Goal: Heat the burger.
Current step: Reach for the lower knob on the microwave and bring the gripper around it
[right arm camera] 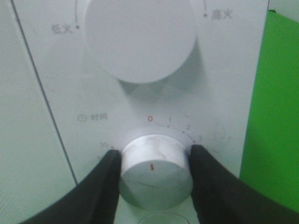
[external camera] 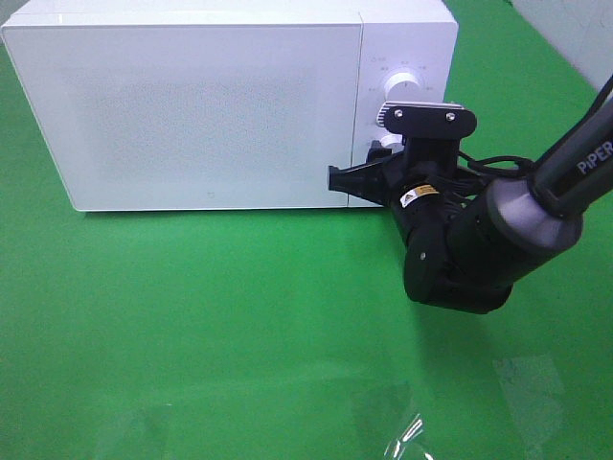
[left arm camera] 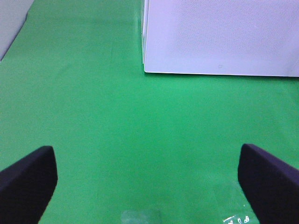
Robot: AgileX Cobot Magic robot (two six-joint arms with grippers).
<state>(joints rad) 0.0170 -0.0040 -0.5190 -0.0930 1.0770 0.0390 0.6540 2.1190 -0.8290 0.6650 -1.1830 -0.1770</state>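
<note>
Both fingers (right arm camera: pixel 105 186) of the right gripper (right arm camera: pixel 156 156) pinch the timer knob (right arm camera: pixel 154 184) of the microwave (external camera: pixel 230 105) by its sides, half spread, with the larger power knob (right arm camera: pixel 140 37) just beyond. Setting the time seems the step in hand; next it needs a steady wrist twist along the scale without slipping. Beside the hand the door (external camera: pixel 144 125) is shut and the burger is out of view, perhaps inside; the left gripper (left arm camera: pixel 149 182) gapes wide and empty.

The right arm (external camera: pixel 498 240) is glossy black with a grey collar and white "PiPER" lettering (external camera: pixel 595 153). A flat black bracket (external camera: pixel 436 120) carries two silver screws. Below it sits a yellow warning sticker (external camera: pixel 419 193), with black cables (external camera: pixel 484 163) alongside. The right claw (right arm camera: pixel 156 158) and left claw (left arm camera: pixel 147 154) have matte black fingers.
</note>
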